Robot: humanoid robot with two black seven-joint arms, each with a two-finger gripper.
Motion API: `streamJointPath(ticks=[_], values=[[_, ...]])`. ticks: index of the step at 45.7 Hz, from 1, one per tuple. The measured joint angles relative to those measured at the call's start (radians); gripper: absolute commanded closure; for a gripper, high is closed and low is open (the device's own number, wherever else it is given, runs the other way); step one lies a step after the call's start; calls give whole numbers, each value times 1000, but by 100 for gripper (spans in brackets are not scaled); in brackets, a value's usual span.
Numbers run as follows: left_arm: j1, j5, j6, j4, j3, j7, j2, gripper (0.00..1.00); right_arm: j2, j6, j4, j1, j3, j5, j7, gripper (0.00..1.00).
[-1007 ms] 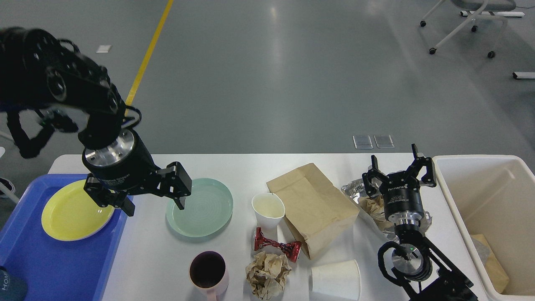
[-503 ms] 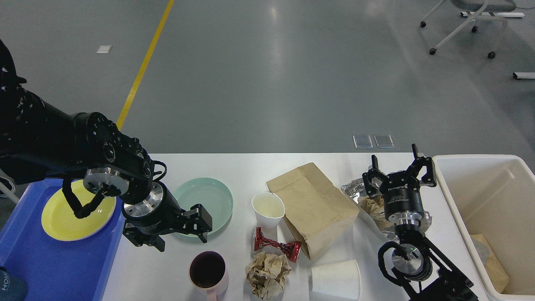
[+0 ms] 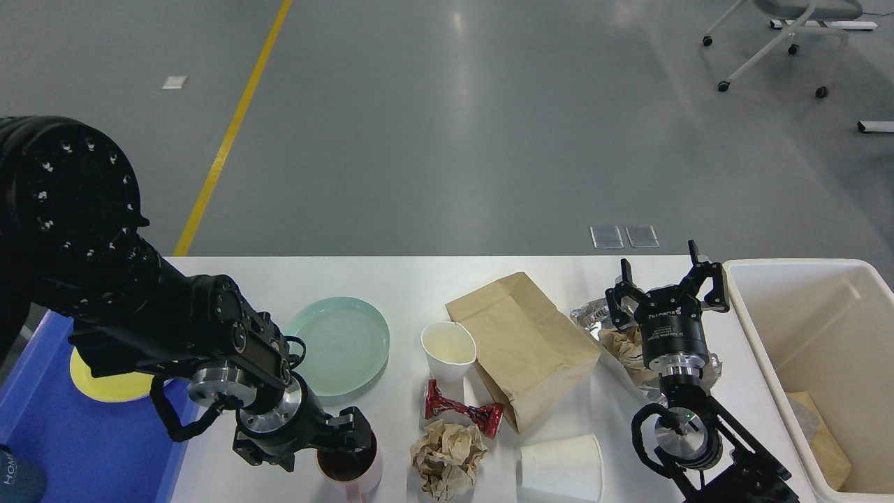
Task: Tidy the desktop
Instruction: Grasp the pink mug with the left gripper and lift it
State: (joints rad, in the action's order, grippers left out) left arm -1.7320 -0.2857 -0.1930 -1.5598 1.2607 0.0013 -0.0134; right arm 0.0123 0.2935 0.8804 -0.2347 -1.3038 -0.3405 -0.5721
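Observation:
The white desktop (image 3: pixel 412 279) holds a mint plate (image 3: pixel 342 342), an upright paper cup (image 3: pixel 447 347), a brown paper bag (image 3: pixel 524 342), a red wrapper (image 3: pixel 462 412), a crumpled paper ball (image 3: pixel 447 457), a tipped paper cup (image 3: pixel 559 467) and a pink mug (image 3: pixel 356 474) at the front edge. My left gripper (image 3: pixel 311 447) is open and low at the mug. One finger (image 3: pixel 360 434) is over the mug's mouth and the other is left of its rim. My right gripper (image 3: pixel 665 278) is open, pointing forward, above crumpled foil and paper (image 3: pixel 618 342).
A blue tray (image 3: pixel 84 447) at the left carries a yellow plate (image 3: pixel 105 388), mostly hidden by my left arm. A cream-white bin (image 3: pixel 803 314) with some brown paper inside stands at the right. A wheeled chair stands on the grey floor far behind.
My left arm has swung from above the mint plate toward me and lowered to the pink mug. The right arm has not moved.

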Motion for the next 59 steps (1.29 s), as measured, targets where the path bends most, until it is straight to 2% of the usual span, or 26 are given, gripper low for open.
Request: streamJointPath(ticks=[8, 12, 18, 23, 28, 35, 43, 48, 59], values=[[44, -4, 38, 28, -3, 0, -25, 15, 0, 0, 0, 0, 0, 0, 0, 0], [48, -9, 43, 30, 4, 0, -27, 30, 0, 0, 0, 0, 0, 0, 0, 0], [59, -10, 49, 31, 11, 0, -27, 45, 0, 0, 0, 0, 0, 0, 0, 0], [78, -13, 64, 35, 21, 1, -27, 48, 0, 0, 0, 0, 0, 0, 0, 0], [115, -15, 101, 63, 26, 24, -30, 56, 0, 0, 0, 0, 0, 0, 0, 0], [151, -16, 135, 96, 21, 81, -32, 72, 0, 0, 0, 0, 0, 0, 0, 0], [166, -18, 139, 104, 11, 90, -36, 85, 0, 0, 0, 0, 0, 0, 0, 0], [168, -27, 138, 105, 7, 91, -37, 100, 0, 0, 0, 0, 0, 0, 0, 0], [169, -60, 129, 104, -1, 91, -37, 100, 0, 0, 0, 0, 0, 0, 0, 0]])
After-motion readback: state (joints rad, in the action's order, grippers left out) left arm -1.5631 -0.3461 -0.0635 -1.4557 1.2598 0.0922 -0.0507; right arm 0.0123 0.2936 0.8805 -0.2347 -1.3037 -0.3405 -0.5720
